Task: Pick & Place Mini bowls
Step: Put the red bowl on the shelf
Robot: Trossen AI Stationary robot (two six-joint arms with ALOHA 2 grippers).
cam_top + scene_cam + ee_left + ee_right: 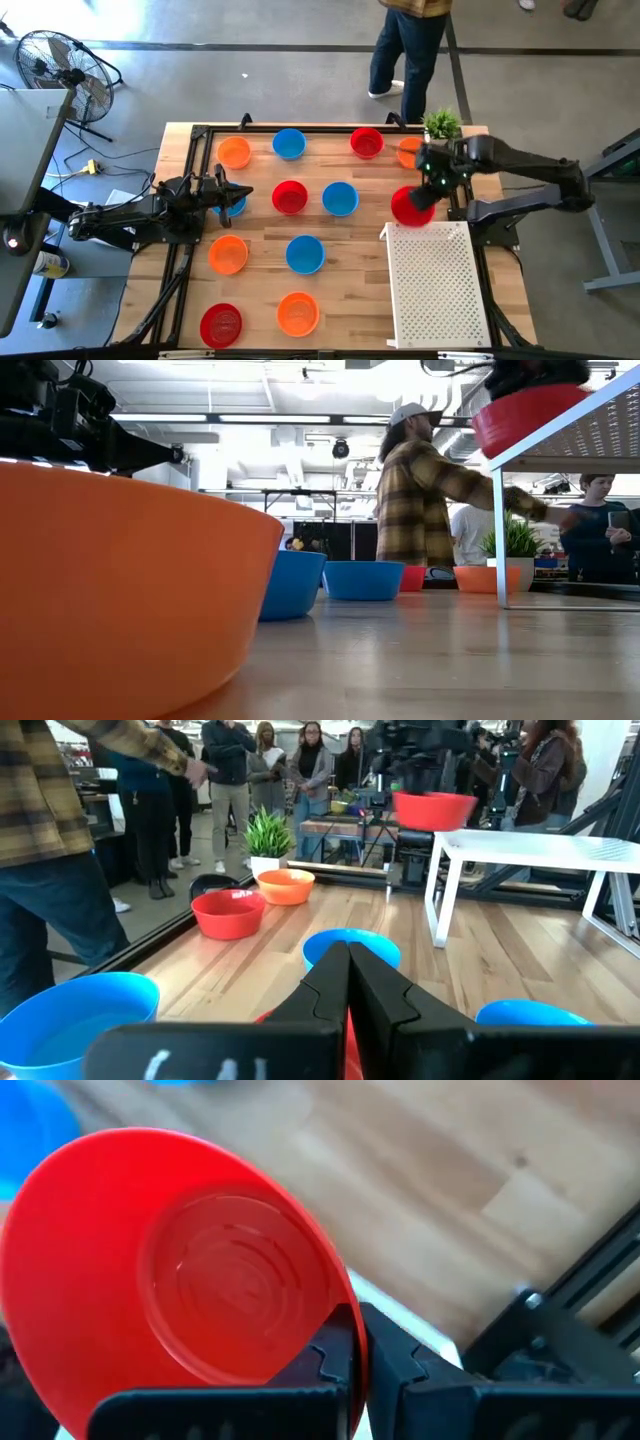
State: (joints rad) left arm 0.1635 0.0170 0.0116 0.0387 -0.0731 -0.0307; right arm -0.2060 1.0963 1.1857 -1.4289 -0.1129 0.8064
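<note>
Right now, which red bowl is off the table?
The red bowl pinched by its rim in the right gripper, raised by the white tray's far corner. The other red bowls sit on the wood.

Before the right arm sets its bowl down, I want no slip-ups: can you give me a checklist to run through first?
1. Right pincer shut on rim of the glossy red plastic mini bowl: ok.
2. Bowl lifted off the wooden table: ok, it hangs at tray-top height in the low view.
3. Bowl over the white perforated rectangular tray: not ok, it sits just off the tray's far edge.
4. Tray top free of bowls: ok.
5. Left pincer shut, waiting near the table's left side: ok.
</note>
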